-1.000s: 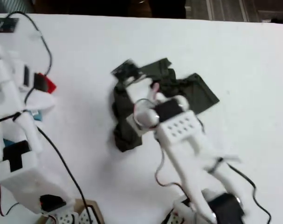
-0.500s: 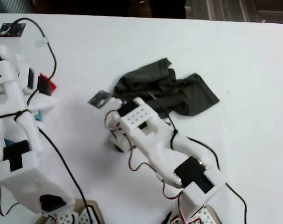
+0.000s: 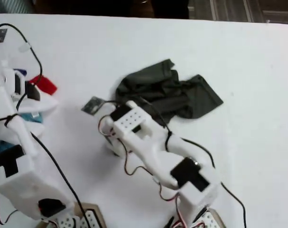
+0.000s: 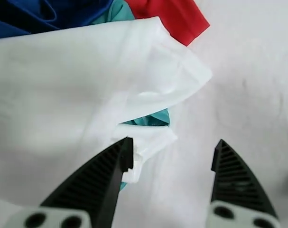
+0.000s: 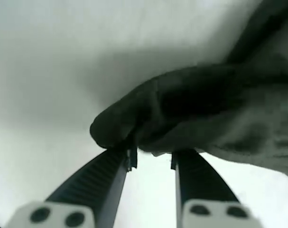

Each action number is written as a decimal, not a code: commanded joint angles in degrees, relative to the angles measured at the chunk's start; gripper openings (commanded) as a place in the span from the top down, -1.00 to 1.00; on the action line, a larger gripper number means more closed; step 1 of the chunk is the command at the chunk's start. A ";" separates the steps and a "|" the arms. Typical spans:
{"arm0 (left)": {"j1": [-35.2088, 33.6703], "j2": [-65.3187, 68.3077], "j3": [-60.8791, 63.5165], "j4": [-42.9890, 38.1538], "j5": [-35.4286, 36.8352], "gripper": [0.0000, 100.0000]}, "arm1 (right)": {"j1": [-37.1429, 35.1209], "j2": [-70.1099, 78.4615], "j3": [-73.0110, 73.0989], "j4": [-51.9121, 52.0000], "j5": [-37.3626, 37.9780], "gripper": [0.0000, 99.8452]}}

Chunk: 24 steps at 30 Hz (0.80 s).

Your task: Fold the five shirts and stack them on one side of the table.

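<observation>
dark grey-green shirt (image 3: 168, 91) | white shirt (image 4: 58, 90) | red shirt (image 4: 174, 16) | blue shirt (image 4: 39, 12) | teal shirt (image 4: 151, 118) | white table (image 3: 238, 57)

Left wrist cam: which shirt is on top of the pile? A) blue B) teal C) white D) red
C: the white shirt lies over the blue shirt, the teal shirt and the red shirt, which peek out from under its edges, and the open left gripper is at its edge.

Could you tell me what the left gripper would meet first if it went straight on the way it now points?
Most likely the sleeve edge of the white shirt, just ahead of the open left gripper, with teal cloth beneath; depth is unclear.
</observation>
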 commanded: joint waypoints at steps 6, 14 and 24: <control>-0.79 -2.99 -0.40 0.53 0.18 0.44 | 6.37 5.23 -2.99 -3.21 0.00 0.96; -0.44 -2.81 -0.22 1.05 0.26 0.44 | 19.91 -10.59 -9.67 4.79 0.35 0.96; 0.88 -2.73 -0.22 1.14 0.53 0.44 | 32.66 -35.30 -13.36 10.59 6.51 0.96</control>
